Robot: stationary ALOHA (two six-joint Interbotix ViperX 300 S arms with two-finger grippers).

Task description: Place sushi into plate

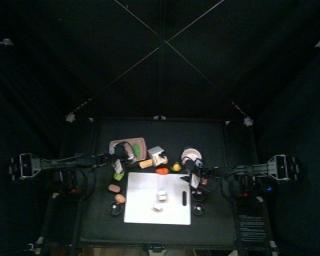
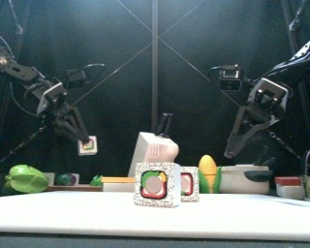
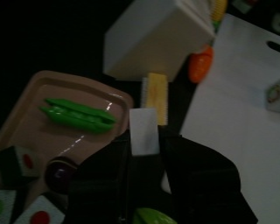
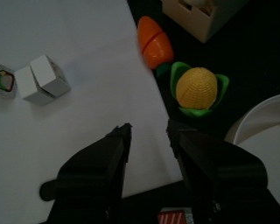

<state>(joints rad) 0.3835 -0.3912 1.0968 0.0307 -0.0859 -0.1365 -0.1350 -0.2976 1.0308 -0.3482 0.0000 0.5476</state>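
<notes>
Right now my left gripper holds a sushi block and my right one hangs released above the table; the sushi [image 4: 29, 79] stand at my right gripper's [image 4: 149, 140] ten o'clock, so I'd descend squarely over one, then carry it toward the plate [image 4: 269, 129]

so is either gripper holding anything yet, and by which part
Yes. The right gripper is open above the white board, its gap empty. The left gripper is closed on a sushi block, held between its fingers.
</notes>
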